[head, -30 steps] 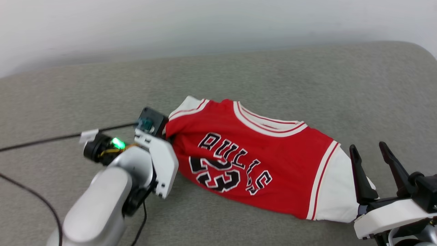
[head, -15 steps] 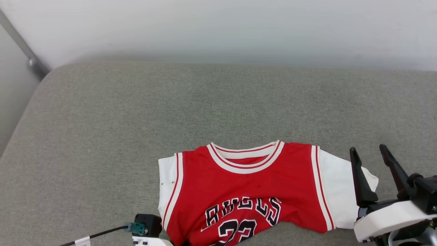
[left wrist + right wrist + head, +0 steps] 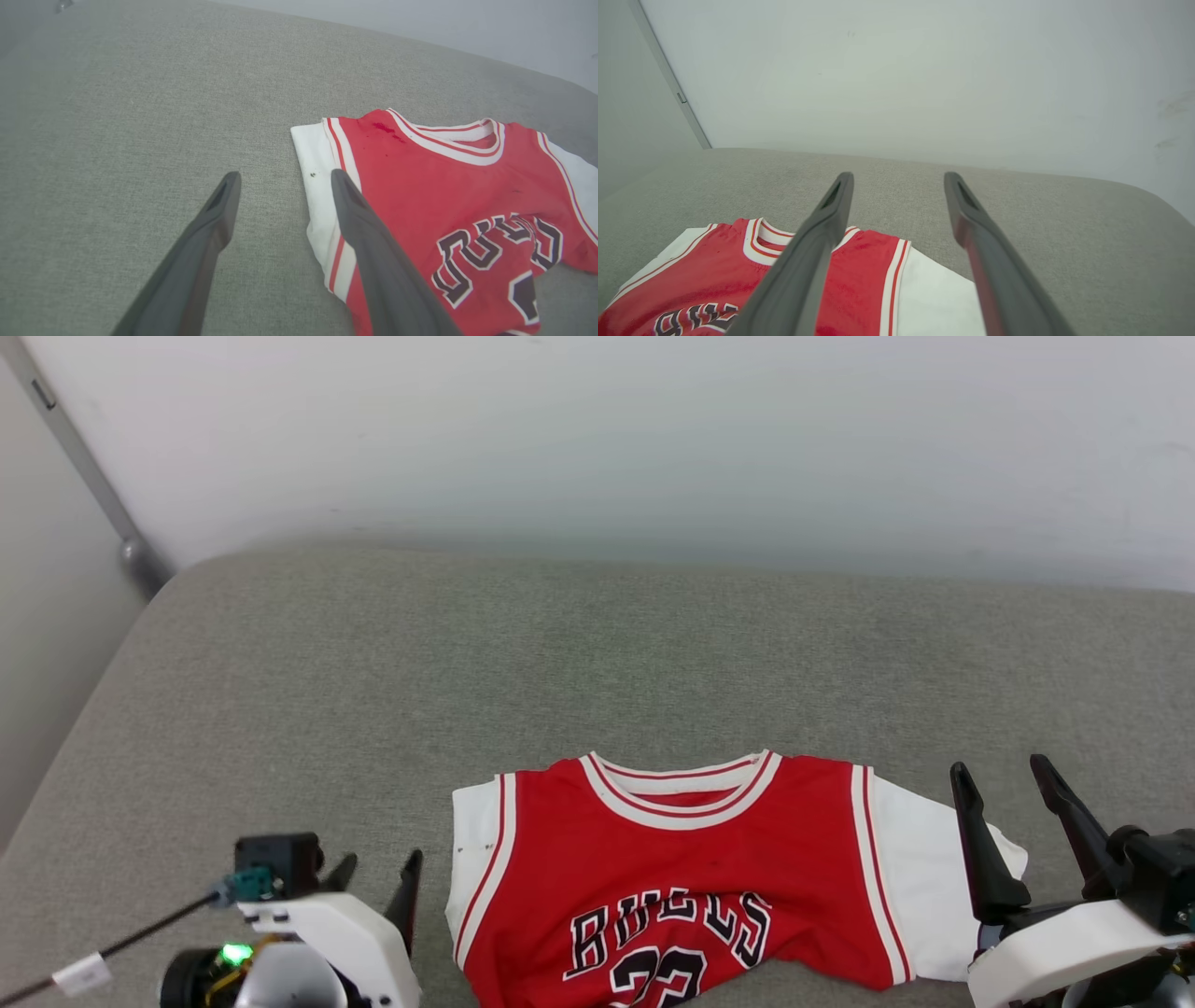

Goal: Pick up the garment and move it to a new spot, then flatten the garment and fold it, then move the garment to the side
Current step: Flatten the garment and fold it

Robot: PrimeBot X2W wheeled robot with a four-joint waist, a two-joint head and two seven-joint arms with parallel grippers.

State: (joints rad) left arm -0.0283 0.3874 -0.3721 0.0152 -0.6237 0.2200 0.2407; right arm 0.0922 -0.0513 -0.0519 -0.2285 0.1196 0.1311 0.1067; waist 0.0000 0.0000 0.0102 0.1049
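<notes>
The garment point(image 3: 691, 868), a red jersey with white short sleeves and striped trim, lay front side up on the grey fabric cushion point(image 3: 373, 663), toward its near edge and somewhat right of centre. Its collar pointed at the far edge and the pale wall point(image 3: 597, 439). The black lettering point(image 3: 672, 924) was creased and the lower body was rumpled, with the hem drawn up on the right side; the lowest part of the jersey ran out of the head view. Small dark specks point(image 3: 312, 175) were noted on the left sleeve. The left gripper point(image 3: 378, 863) stood just beside that sleeve's outer edge, over bare cushion, its two fingers spread apart with nothing between them. In the left wrist view one finger crossed the sleeve's edge; contact with the cloth could not be determined. A black cable point(image 3: 121, 943) ran from the left wrist, where a green light point(image 3: 235, 953) was lit. The right gripper point(image 3: 999, 770) stood at the outer edge of the right sleeve, fingers likewise spread and holding nothing, pointed toward the wall. A grey metal strip point(image 3: 84, 467) ran down the wall at the cushion's far left corner.
</notes>
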